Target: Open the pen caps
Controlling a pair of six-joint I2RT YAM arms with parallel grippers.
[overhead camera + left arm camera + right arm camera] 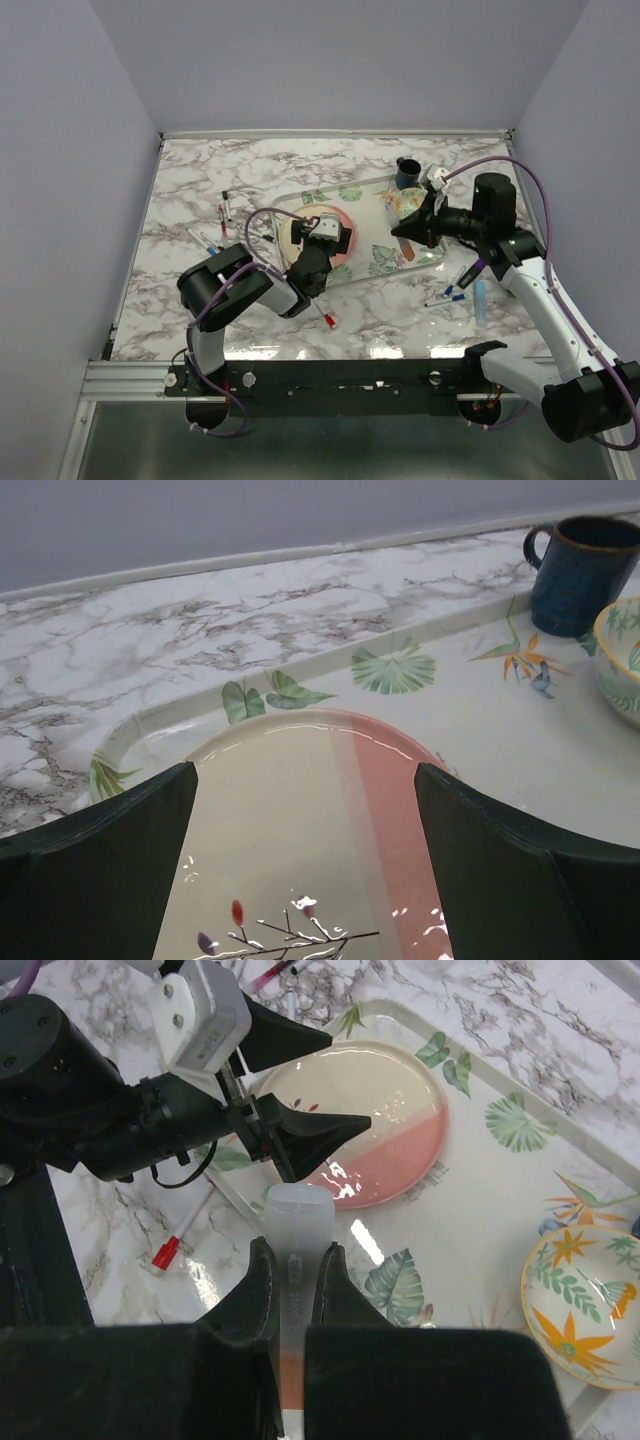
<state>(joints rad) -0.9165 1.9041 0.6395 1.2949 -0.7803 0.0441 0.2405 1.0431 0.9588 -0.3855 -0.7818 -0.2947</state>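
My right gripper (297, 1250) is shut on an orange highlighter, its fingers pinching the frosted clear cap (299, 1218), which sticks out past the fingertips. The orange barrel (290, 1380) shows behind the fingers. The capped end points toward my left gripper (325, 1080), which stands open a short way in front of it. In the left wrist view the left gripper (305, 780) hangs wide open over the pink-and-cream plate (300, 810) with nothing between its fingers. A red-capped white pen (327, 320) lies on the marble near the left arm.
The plate sits on a leaf-printed tray (375, 272) with a patterned bowl (405, 203) and a dark blue mug (408, 173). Several thin pens (225, 212) lie at the left. More pens (450, 292) and a light-blue highlighter (480, 300) lie at the right.
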